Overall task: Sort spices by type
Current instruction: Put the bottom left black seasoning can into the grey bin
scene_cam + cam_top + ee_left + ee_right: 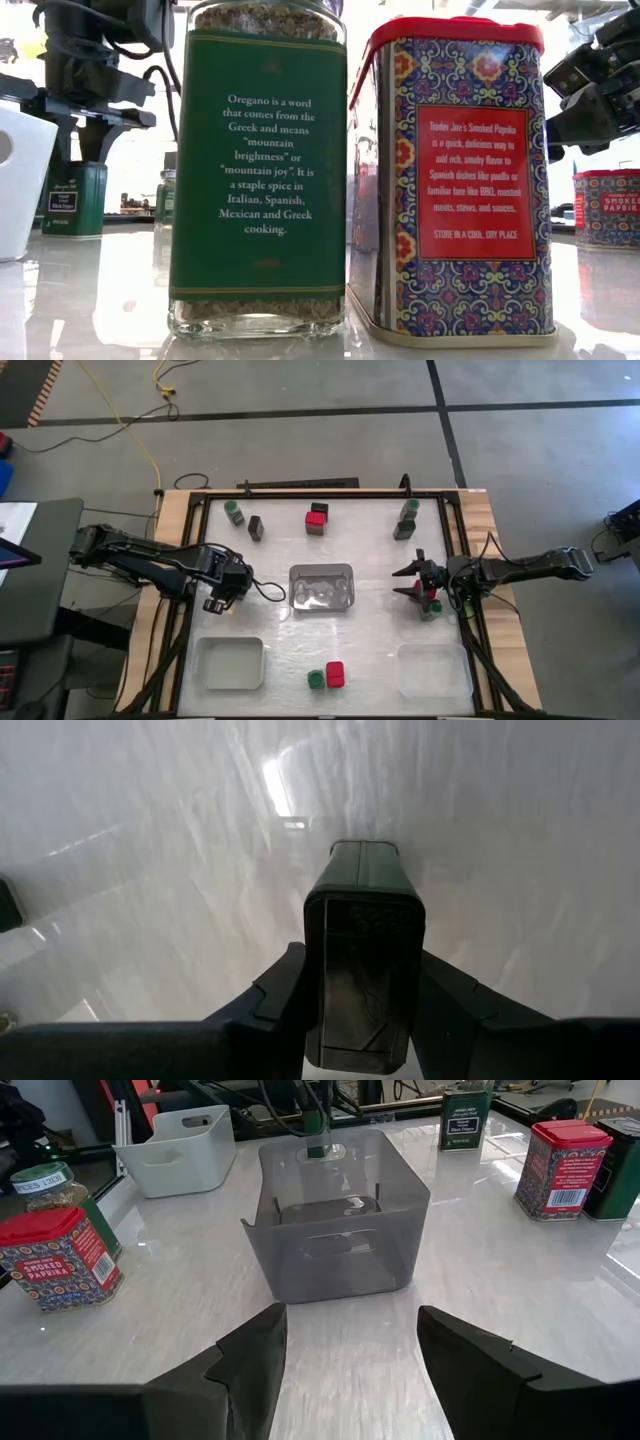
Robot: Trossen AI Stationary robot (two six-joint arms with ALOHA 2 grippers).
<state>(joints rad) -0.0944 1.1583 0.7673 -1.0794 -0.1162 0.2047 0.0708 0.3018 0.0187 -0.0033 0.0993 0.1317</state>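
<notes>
Gripping dark rectangular spice tin [364, 970], left gripper [222, 603] jaws closed on tin's two sides, tin between fingers [272, 1005], over white worktop [150, 870] left of grey central bin [322, 588]. Right gripper [412, 582] jaws half apart, empty, beside red-lidded tin [432, 605] at right side.

A clear grey bin [321, 588] sits mid-counter [380, 650] between both jaws; a white bin [231, 662] lies near the left jaws.

Red-lidded, blue-patterned paprika tin [455, 180]
</notes>
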